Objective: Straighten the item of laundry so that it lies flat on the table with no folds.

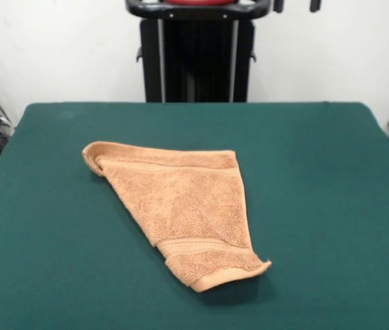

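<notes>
The orange-tan terry hand towel (pixel 184 206) lies folded into a rough triangle near the middle of the dark green felt-topped table (pixel 332 206), one corner pointing toward the near edge, a woven border band across that corner. Nothing else rests on the felt around it. Two dark gripper (pixel 296 5) tips show at the top edge, well apart from the towel; how wide they stand cannot be told.

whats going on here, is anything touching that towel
Nothing is handling it right now. The orange-tan towel lies alone on the green table, folded over into a rough triangle, with one corner curled at the far end. Two dark tips show at the top edge, probably the drawn-back pincer, well clear of the towel. The towel is not yet flat.
</notes>
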Controlling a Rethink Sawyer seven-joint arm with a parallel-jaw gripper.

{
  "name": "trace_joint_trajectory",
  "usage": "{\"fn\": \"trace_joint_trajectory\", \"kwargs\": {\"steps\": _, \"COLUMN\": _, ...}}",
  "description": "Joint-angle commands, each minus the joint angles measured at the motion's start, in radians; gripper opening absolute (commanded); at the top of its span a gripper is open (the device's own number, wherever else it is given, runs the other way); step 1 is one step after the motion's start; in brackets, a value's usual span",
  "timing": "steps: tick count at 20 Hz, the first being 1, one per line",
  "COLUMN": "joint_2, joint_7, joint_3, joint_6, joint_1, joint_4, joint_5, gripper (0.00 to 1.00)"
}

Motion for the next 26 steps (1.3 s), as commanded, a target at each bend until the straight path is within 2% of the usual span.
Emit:
{"fn": "trace_joint_trajectory", "kwargs": {"steps": 1, "joint_2": -0.035, "joint_7": 0.081, "joint_3": 0.044, "joint_6": -0.132, "joint_1": 0.011, "joint_4": 0.034, "joint_5": -0.082, "gripper": 1.0}}
{"fn": "trace_joint_trajectory", "kwargs": {"steps": 13, "joint_2": 0.023, "joint_7": 0.172, "joint_3": 0.0, "joint_6": -0.058, "joint_1": 0.038, "joint_4": 0.021, "joint_5": -0.067, "gripper": 1.0}}
{"fn": "trace_joint_trajectory", "kwargs": {"steps": 16, "joint_2": 0.074, "joint_7": 0.197, "joint_3": 0.017, "joint_6": -0.141, "joint_1": 0.035, "joint_4": 0.05, "joint_5": -0.05, "gripper": 1.0}}
{"fn": "trace_joint_trajectory", "kwargs": {"steps": 20, "joint_2": 0.162, "joint_7": 0.191, "joint_3": 0.026, "joint_6": -0.113, "joint_1": 0.051, "joint_4": 0.013, "joint_5": -0.056, "gripper": 1.0}}
{"fn": "trace_joint_trajectory", "kwargs": {"steps": 23, "joint_2": 0.265, "joint_7": 0.163, "joint_3": 0.081, "joint_6": -0.257, "joint_1": -0.003, "joint_4": 0.033, "joint_5": -0.049, "gripper": 1.0}}
{"fn": "trace_joint_trajectory", "kwargs": {"steps": 26, "joint_2": 0.354, "joint_7": 0.154, "joint_3": 0.09, "joint_6": -0.345, "joint_1": -0.019, "joint_4": 0.009, "joint_5": -0.073, "gripper": 1.0}}
